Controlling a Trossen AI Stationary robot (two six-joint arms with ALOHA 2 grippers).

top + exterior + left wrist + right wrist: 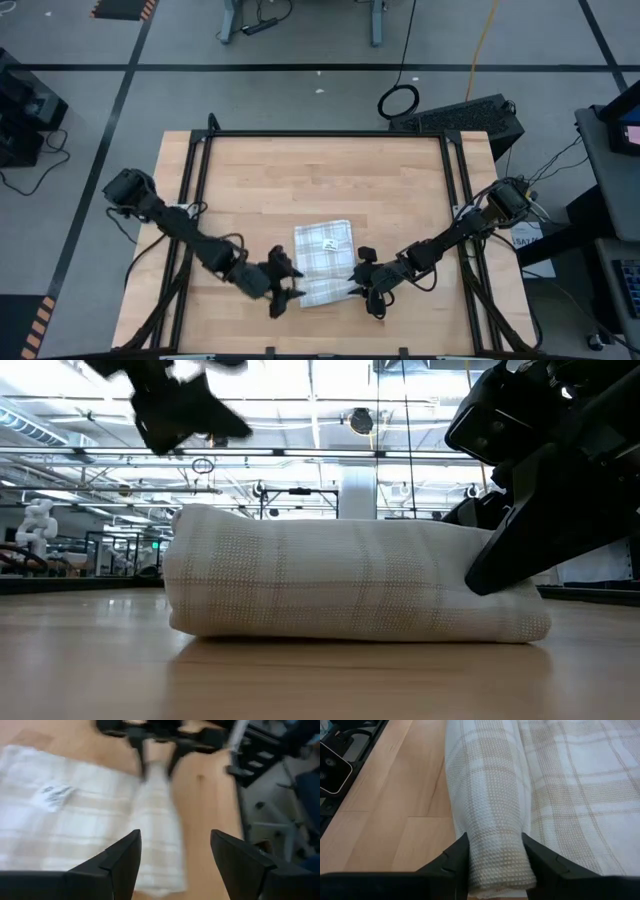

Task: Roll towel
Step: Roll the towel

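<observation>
Rolled checked cloth fills the space between the fingers of my right end effector (495, 865), which is clamped on one end of the roll. It belongs to the thin white kitchen towel with a tan-grey grid check (322, 262), lying on the pale wooden surface (300, 180), its near edge rolled and the rest flat with a small white label (328, 243) showing. My left end effector (175, 855) hovers just off the roll's other end, fingers apart and holding nothing.
</observation>
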